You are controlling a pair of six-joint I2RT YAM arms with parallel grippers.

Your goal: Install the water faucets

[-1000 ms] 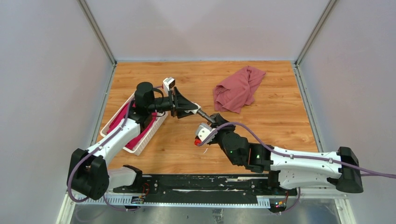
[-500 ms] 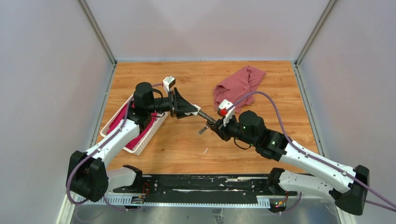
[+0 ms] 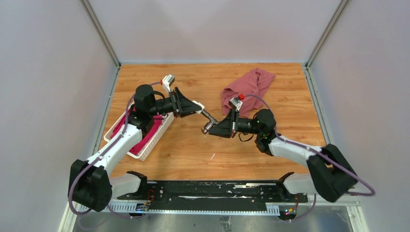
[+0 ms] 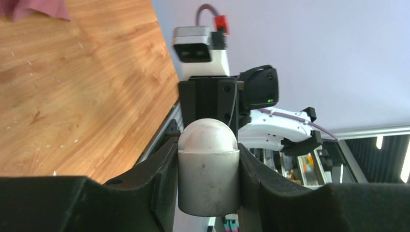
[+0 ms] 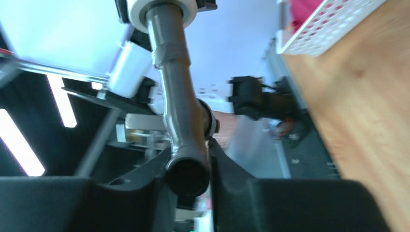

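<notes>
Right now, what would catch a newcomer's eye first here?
Over the middle of the wooden table, the left claw grips a stubby white cylindrical fitting, and the right claw grips a dark grey metal T-shaped tap whose stem runs into that fitting. Behind them lies a crumpled dusty-red cloth; at the left stands a white slatted basket with magenta fabric.

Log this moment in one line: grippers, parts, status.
left gripper: shut on white fitting | right gripper: shut on grey tap | status: tap stem meets fitting, both held above table
</notes>
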